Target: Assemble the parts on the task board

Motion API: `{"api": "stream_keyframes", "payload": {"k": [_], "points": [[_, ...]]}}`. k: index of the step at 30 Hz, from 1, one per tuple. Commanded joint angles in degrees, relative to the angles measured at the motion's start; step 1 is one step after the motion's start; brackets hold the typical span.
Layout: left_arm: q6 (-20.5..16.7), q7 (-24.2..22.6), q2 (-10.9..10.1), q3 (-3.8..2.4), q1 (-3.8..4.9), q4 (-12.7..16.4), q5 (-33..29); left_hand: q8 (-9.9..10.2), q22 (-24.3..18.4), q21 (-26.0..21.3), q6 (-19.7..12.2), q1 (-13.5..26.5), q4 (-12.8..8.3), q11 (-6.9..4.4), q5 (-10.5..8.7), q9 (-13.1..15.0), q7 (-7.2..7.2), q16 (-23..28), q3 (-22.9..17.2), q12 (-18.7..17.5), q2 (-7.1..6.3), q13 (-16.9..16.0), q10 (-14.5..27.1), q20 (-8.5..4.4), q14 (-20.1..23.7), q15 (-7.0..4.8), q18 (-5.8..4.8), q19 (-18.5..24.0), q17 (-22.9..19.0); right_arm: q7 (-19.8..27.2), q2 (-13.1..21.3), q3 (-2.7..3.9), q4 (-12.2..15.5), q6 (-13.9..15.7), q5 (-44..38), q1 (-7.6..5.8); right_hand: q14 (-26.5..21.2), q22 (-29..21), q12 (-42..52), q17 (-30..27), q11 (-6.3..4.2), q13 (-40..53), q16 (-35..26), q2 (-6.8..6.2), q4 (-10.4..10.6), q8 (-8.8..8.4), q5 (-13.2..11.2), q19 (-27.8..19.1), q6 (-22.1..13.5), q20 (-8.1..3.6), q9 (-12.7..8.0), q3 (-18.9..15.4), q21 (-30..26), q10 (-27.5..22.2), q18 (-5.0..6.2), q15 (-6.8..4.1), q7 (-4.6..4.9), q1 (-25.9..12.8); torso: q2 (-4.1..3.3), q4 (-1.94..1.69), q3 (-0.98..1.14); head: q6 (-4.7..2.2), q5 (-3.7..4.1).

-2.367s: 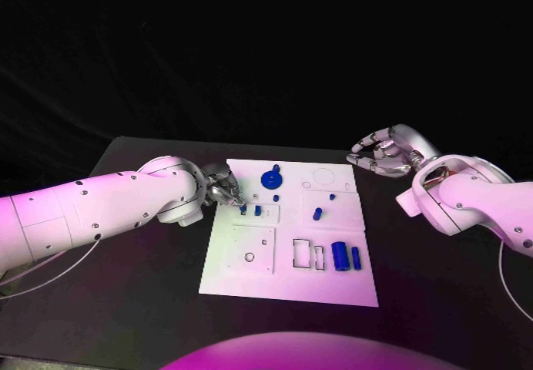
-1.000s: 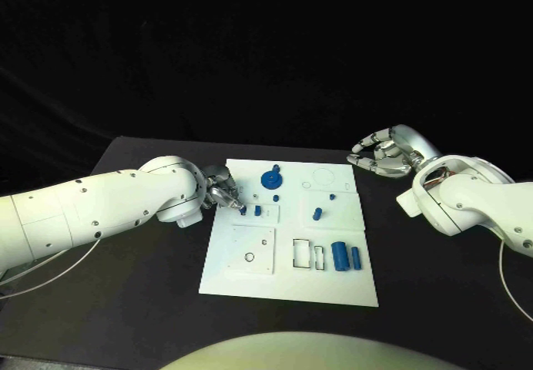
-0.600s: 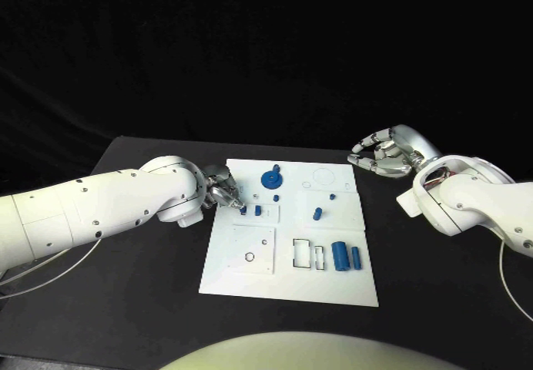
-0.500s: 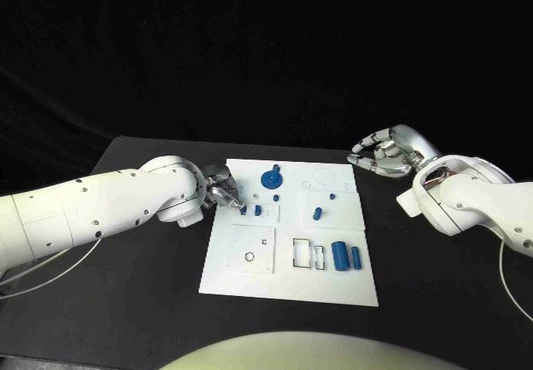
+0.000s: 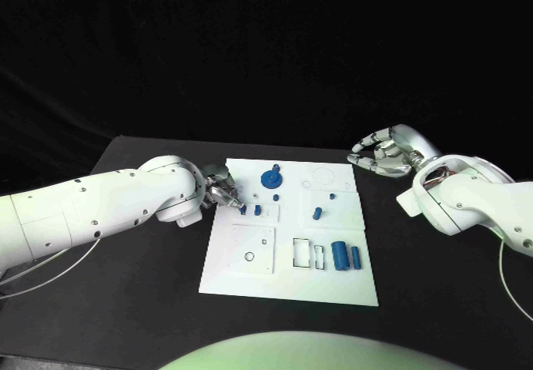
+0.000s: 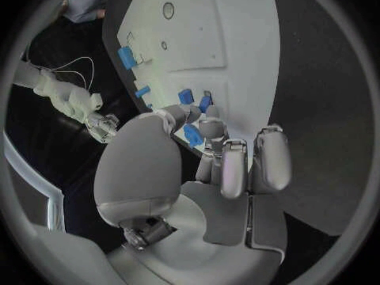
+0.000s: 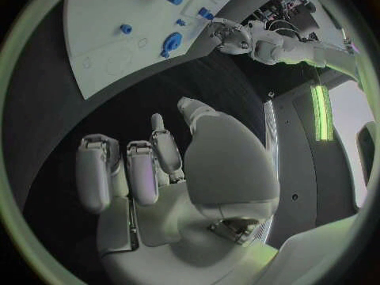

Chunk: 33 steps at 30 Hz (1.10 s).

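Note:
The white task board (image 5: pixel 250 274) lies mid-table. My left hand (image 5: pixel 222 190) is at its left edge and pinches a small blue part (image 6: pixel 192 133) between thumb and a finger, low over the board. Two more small blue parts (image 6: pixel 185 95) (image 6: pixel 205 102) sit just beyond the fingertips. A blue round part (image 5: pixel 270 180) stands near the far edge, and a blue peg (image 5: pixel 318 213) stands mid-board. Two blue cylinders (image 5: pixel 339 256) lie at the near right. My right hand (image 5: pixel 383 158) hovers off the board's far right corner, fingers curled in with nothing in them.
Black table (image 5: pixel 133 308) surrounds the board, with wide bare room at the near left and near right. A thin cable (image 5: pixel 45 274) hangs under my left arm. Outlined recesses (image 5: pixel 302 253) and a small ring (image 5: pixel 251 257) mark the board's near half.

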State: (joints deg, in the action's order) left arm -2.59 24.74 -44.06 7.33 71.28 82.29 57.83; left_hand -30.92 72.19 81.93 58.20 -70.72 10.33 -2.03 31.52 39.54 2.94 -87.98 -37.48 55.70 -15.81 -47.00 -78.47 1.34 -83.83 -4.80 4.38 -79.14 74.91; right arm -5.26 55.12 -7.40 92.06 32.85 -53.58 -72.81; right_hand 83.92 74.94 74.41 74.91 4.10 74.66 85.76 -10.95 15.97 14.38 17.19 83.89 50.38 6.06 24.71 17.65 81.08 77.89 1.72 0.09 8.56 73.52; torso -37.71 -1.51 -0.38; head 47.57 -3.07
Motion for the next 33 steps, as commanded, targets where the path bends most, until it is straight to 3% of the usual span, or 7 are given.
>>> {"api": "stream_keyframes", "payload": {"k": [1, 17, 33], "points": [[1.3, 0.2, -0.1, 0.09, -0.13, 0.2, 0.1, -0.2, 0.1, 0.3, 0.7, 0.0, -9.2, 0.01, 0.5, 0.2, -0.35, -0.3, -9.5, 0.3, -0.6, -0.1, -0.4, -0.02, -5.1, -0.35, -0.39, -0.3, 10.6, 0.5, 0.0, 0.0, 0.0, -0.2, -1.3, 0.09, 3.7, 9.0, -0.3, 4.9, -0.33, -0.1, -0.3, -0.1, 0.3, 0.35, 0.3, 0.5, -0.3, -0.35, 0.1, -0.1, -0.2, -0.1, 0.73, -0.5, 0.02, -0.6, 0.07, -0.02, -0.02, -0.09, -0.03], [3.9, 0.6, -0.3, 0.07, -0.11, 0.4, -0.7, -0.1, 0.2, 0.4, 0.9, 0.1, -9.3, -0.02, 0.94, 0.3, -0.38, -0.3, -9.5, 0.4, -0.66, -0.3, -0.5, -0.05, -5.1, -0.38, -0.41, -0.3, 10.7, 0.4, -0.1, 0.0, 0.0, -0.1, -2.0, 0.22, 3.7, 9.0, -0.3, 4.8, -0.35, -0.1, -0.3, -0.12, 0.3, 0.43, 0.4, 0.5, -0.4, -0.38, 0.1, -0.2, -0.3, -0.1, 0.74, -0.52, 0.01, -0.6, -0.02, -0.01, 0.04, -0.02, -0.16], [3.6, 1.0, 0.4, 0.07, -0.1, -0.3, -1.1, -0.1, 0.1, 0.3, 0.9, 0.2, -9.4, -0.03, 1.1, 0.3, -0.39, -0.3, -9.5, 0.4, -0.67, -0.3, -0.5, -0.06, -5.1, -0.39, -0.39, -0.3, 10.6, 0.5, -0.1, 0.0, 0.0, -0.1, -2.0, 0.23, 3.7, 9.0, -0.3, 4.8, -0.35, -0.1, -0.3, -0.12, 0.3, 0.43, 0.4, 0.5, -0.4, -0.38, 0.1, -0.2, -0.3, -0.1, 0.74, -0.52, 0.01, -0.6, -0.02, -0.01, 0.02, -0.02, -0.12]]}}
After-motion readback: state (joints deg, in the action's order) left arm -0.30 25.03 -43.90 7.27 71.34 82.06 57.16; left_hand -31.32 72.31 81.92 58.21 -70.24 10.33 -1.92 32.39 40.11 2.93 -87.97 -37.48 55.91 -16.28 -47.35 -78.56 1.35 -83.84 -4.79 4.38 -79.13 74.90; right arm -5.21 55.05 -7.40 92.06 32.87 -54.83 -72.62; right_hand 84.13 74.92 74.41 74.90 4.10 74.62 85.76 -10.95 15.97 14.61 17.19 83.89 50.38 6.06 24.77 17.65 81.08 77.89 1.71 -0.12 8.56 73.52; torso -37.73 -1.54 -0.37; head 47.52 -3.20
